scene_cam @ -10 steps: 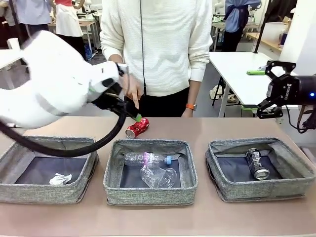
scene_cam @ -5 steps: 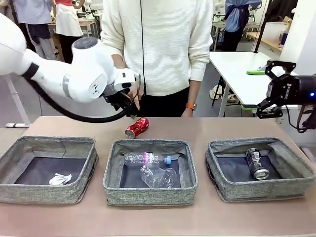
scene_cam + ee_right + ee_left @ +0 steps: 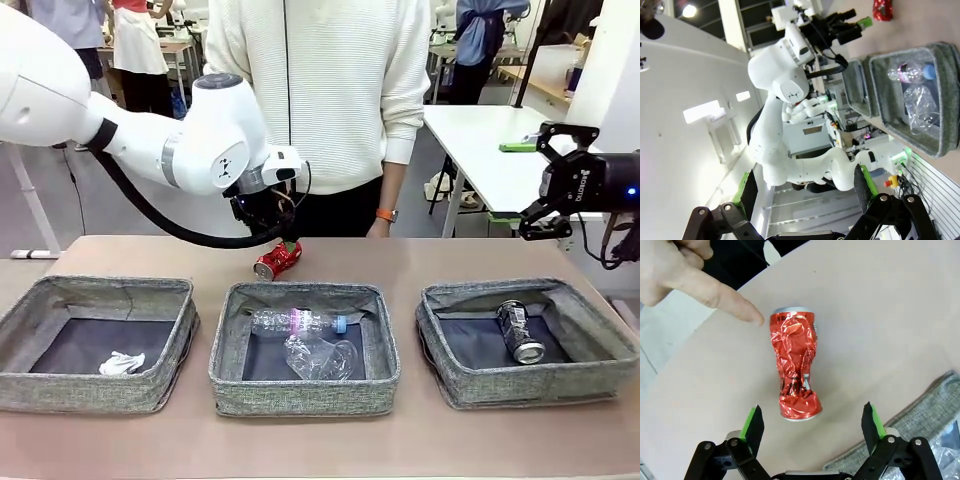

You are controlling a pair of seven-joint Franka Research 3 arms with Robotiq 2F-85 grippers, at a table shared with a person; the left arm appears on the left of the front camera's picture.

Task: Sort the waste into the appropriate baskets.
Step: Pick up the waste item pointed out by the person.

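A crushed red can (image 3: 278, 259) lies on the table behind the middle basket (image 3: 300, 398). My left gripper (image 3: 273, 222) hangs just above it, open. In the left wrist view the can (image 3: 796, 365) lies ahead of the open gripper (image 3: 812, 422), not between the fingertips, and a person's finger (image 3: 735, 305) points at its top end. The middle basket holds a clear bottle (image 3: 298, 321) and a plastic cup (image 3: 322, 357). A paper ball (image 3: 122, 362) lies in the left basket (image 3: 100, 395), a dark can (image 3: 521, 331) in the right basket (image 3: 530, 385). My right gripper (image 3: 555, 180) is raised at the far right, open and empty.
A person in a white sweater (image 3: 320, 90) stands at the far edge, right behind the can. The left arm's black cable (image 3: 160, 228) loops over the table's far left. A corner of the middle basket (image 3: 920, 405) lies close to the left gripper. Bare table runs in front of the baskets.
My left arm has swung right and its gripper has come down over the red can. The right arm has not moved.
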